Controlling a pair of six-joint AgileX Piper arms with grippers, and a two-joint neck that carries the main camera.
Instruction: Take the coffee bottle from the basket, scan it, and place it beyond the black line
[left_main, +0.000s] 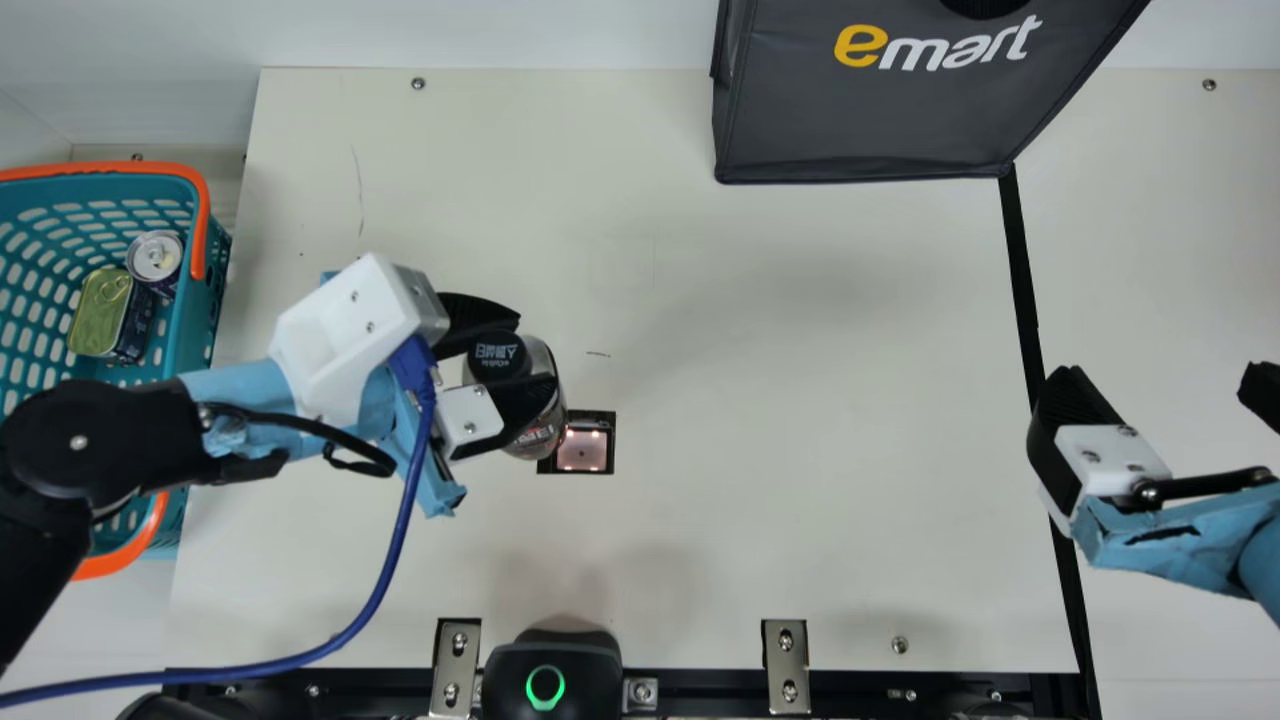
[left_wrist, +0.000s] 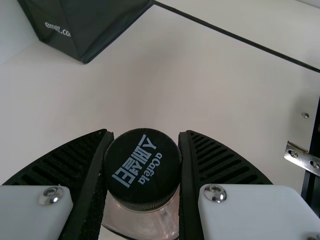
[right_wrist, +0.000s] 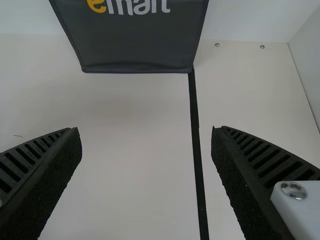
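Coffee bottle (left_main: 540, 362) | left arm (left_main: 240, 400): stretched inward | fingers (left_main: 522, 398): clasping it (cap (left_main: 497, 352) uppermost, tidily)

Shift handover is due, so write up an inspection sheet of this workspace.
Surface: cream table with thin marks; black line toward its right
Job's things: coffee bottle held near lit square panel; basket at left
Clutter: round can and flat tin, both in basket
Pincers: left pincer shut on bottle; right pincer open
Cables: blue cable looping from left arm
Surroundings: dark bag at far side
Spills: nothing seen
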